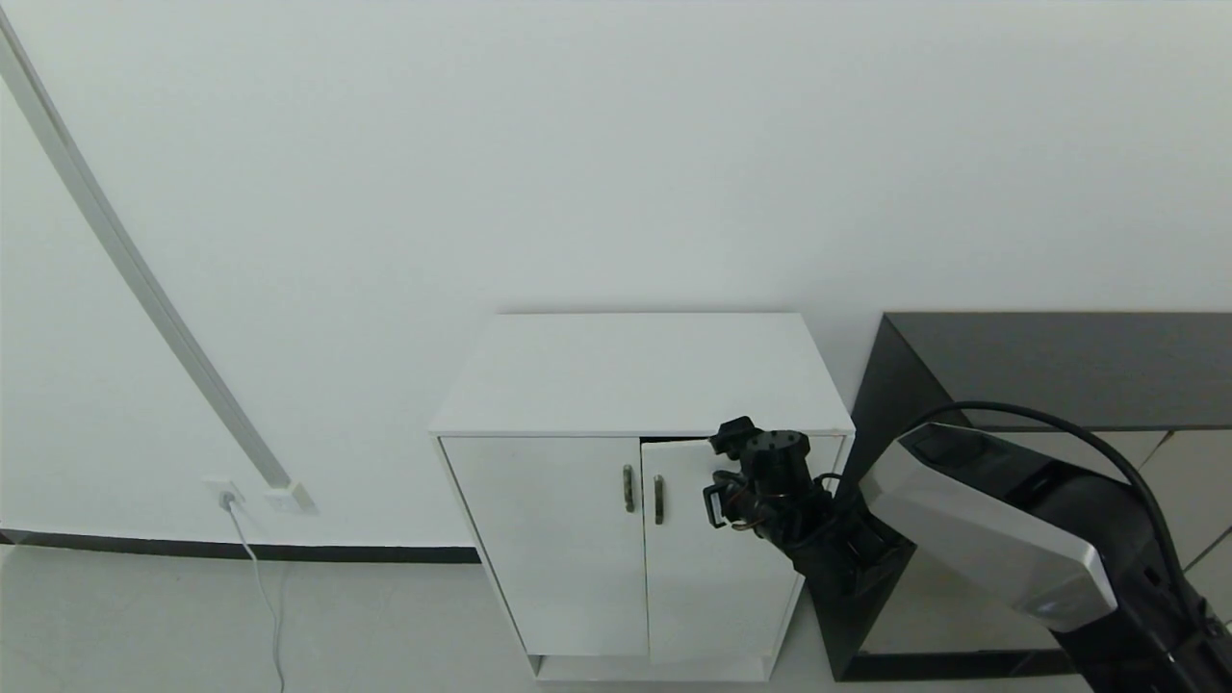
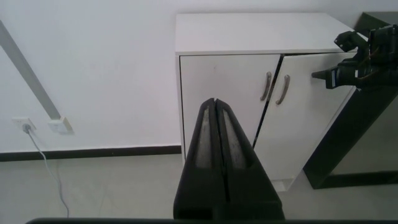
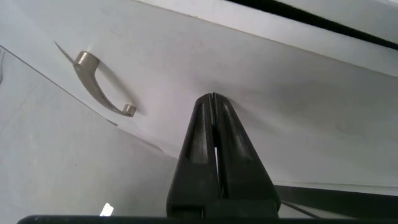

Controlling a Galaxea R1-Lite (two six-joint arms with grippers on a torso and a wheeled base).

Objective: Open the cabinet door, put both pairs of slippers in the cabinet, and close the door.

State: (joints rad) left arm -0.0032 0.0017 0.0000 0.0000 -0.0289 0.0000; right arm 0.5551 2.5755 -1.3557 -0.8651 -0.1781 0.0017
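White cabinet stood against a plain white wall, on a pale floor edged by a black skirting strip. Left door sat flush. Right door stood slightly ajar, with a dark gap along its top. Two metal handles met at the centre seam.

Right gripper was clenched on nothing, its tips close at the right door's face; contact unclear. Left gripper was also clenched and empty, well back from the cabinet.

A dark unit stood just beside the cabinet. A wall socket with a trailing cable sat below a slanting grey conduit.
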